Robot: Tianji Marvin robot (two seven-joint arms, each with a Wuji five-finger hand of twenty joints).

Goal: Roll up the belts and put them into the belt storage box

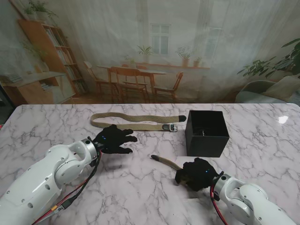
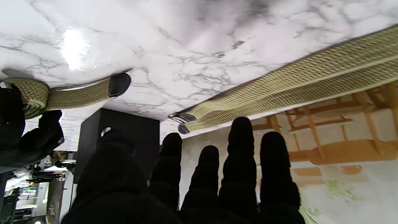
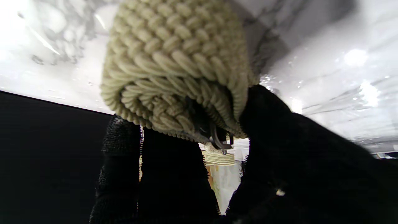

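Gripping a half-rolled belt [image 1: 165, 162], right robot hand [image 1: 197, 174] beside black storage box [image 1: 206, 133].

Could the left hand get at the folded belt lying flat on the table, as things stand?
Probably yes. The left hand is open, holds nothing, and hovers just nearer to me than the flat belt, with only bare table between. The right hand and black box sit off to the right.
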